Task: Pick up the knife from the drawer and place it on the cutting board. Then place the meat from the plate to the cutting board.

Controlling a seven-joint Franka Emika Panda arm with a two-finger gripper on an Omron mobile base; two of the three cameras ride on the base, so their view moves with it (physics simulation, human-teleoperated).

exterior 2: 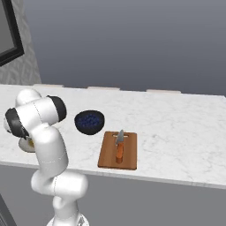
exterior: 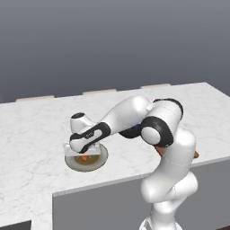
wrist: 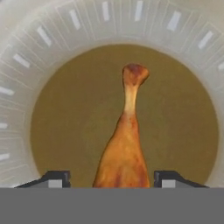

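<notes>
Fingers (wrist: 57,178) spread open astride the meat (wrist: 123,153) on the plate (wrist: 26,57); closing off-centre could squirt it sideways.

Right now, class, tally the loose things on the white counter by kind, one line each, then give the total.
Knife: 1
Cutting board: 1
Bowl of blue berries: 1
Plate: 1
Piece of meat: 1
Total: 5

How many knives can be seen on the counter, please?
1. The knife lies on the cutting board, right of the berry bowl. Others may be hidden behind the arm.
</notes>
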